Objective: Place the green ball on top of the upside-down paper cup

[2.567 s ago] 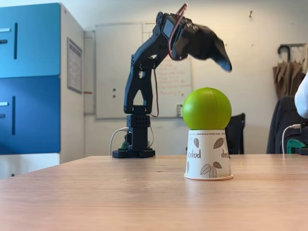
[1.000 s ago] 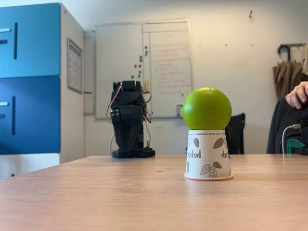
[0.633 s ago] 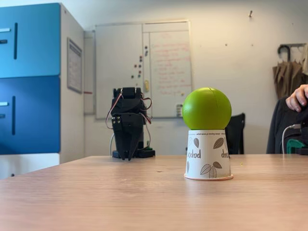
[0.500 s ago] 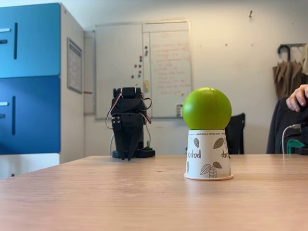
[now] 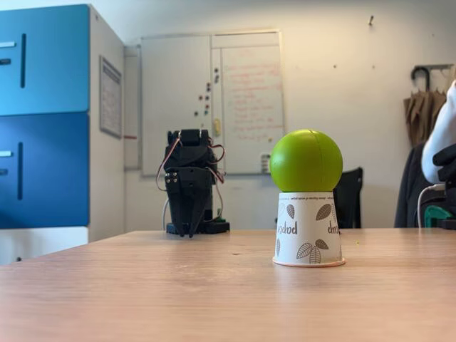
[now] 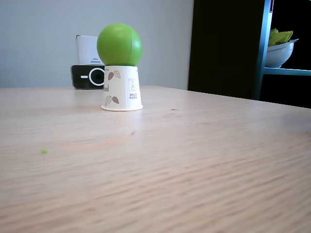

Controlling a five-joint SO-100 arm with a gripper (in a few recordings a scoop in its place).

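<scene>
The green ball (image 5: 306, 160) rests on top of the upside-down paper cup (image 5: 308, 228), which stands rim-down on the wooden table (image 5: 178, 292). In the other fixed view the ball (image 6: 119, 44) also sits steady on the cup (image 6: 122, 92). The black arm is folded low at the far edge of the table, well left of the cup and behind it. Its gripper (image 5: 189, 229) points straight down to the tabletop, fingers drawn together with nothing between them.
A blue cabinet (image 5: 43, 114) and a whiteboard (image 5: 214, 100) stand behind the arm. A person's sleeve (image 5: 440, 135) shows at the right edge. Behind the cup lie a dark device (image 6: 86, 76) and a white box (image 6: 87, 48). A dark shelf holds a bowl (image 6: 279, 51).
The arm, earlier raised over the ball, has folded down to the back of the table and now holds still. The ball stays on the cup. The person at the right edge shifted.
</scene>
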